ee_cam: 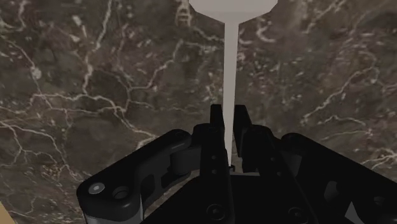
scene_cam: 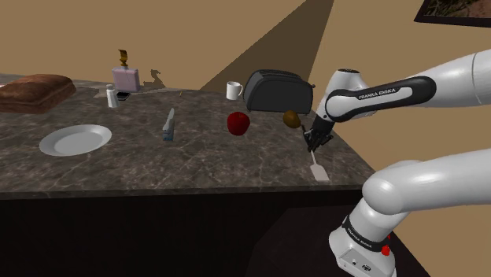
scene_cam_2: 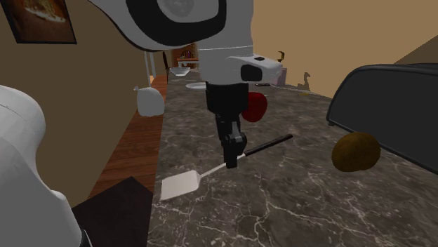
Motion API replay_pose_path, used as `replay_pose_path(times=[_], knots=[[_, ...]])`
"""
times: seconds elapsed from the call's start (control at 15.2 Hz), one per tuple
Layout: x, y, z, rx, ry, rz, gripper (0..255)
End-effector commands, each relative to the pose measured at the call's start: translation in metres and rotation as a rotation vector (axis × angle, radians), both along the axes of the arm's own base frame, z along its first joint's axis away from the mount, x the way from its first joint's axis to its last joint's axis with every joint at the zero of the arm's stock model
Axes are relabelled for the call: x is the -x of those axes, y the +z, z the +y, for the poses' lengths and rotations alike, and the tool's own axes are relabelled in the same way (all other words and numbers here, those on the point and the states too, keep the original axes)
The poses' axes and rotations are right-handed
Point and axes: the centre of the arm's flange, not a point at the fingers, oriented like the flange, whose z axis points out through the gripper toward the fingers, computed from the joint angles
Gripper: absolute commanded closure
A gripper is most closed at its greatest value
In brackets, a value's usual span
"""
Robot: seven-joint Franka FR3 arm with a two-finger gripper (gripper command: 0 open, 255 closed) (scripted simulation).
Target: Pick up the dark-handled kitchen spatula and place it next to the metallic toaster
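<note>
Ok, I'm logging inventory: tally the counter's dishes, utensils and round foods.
Dishes: 3, round white plate, white mug, white bowl
Utensils: 2, dark-handled pale spatula, grey knife-like utensil
Round foods: 2, red apple, brown oval fruit
Total: 7

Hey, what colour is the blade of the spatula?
The spatula has a plain pale grey-white blade, clearest in the second exterior view.

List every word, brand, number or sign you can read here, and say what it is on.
"FRANKA EMIKA": on the arm's forearm, in the shoulder view.
Dark print on the arm's lowest white link, above the stand: too small to read.
The toaster and the spatula clasped in the end effector carry no lettering.
</note>
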Motion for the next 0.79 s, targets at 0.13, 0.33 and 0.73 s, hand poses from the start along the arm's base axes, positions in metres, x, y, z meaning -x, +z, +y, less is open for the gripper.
replay_pose_path(times=[0.13, 0.33, 0.73], knots=[[0.000, 0.022, 0.000, 0.000, 0.000, 0.001, 255], [0.000, 0.038, 0.000, 0.000, 0.000, 0.001, 255], [0.000, 0.069, 0.000, 0.000, 0.000, 0.001, 255]])
